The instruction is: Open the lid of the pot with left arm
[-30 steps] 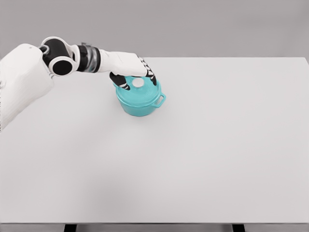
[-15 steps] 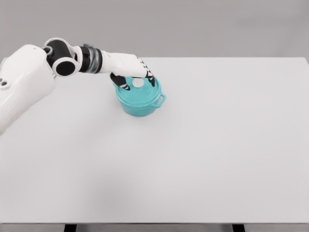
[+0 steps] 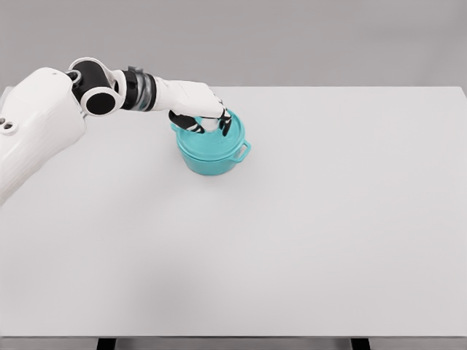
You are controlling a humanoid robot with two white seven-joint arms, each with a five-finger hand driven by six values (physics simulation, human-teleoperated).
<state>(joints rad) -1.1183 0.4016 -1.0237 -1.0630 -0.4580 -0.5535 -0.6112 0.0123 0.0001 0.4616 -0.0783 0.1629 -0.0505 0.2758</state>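
A teal pot (image 3: 211, 154) with side handles stands on the white table (image 3: 292, 233), left of the middle and toward the back. Its teal lid (image 3: 219, 141) sits on top, with a white knob (image 3: 210, 125) at the centre. My left hand (image 3: 206, 121) reaches in from the left and hangs over the lid. Its dark-tipped fingers (image 3: 225, 122) are curled closed around the knob, which mostly hides between them. The lid still rests on the pot rim. My right arm does not show.
The white table stretches wide to the right and toward the front edge. A grey wall runs behind its far edge.
The fingers have closed inward around the white knob, which was plainly visible between spread fingers before. The arm has shifted slightly; the pot and lid have stayed put.
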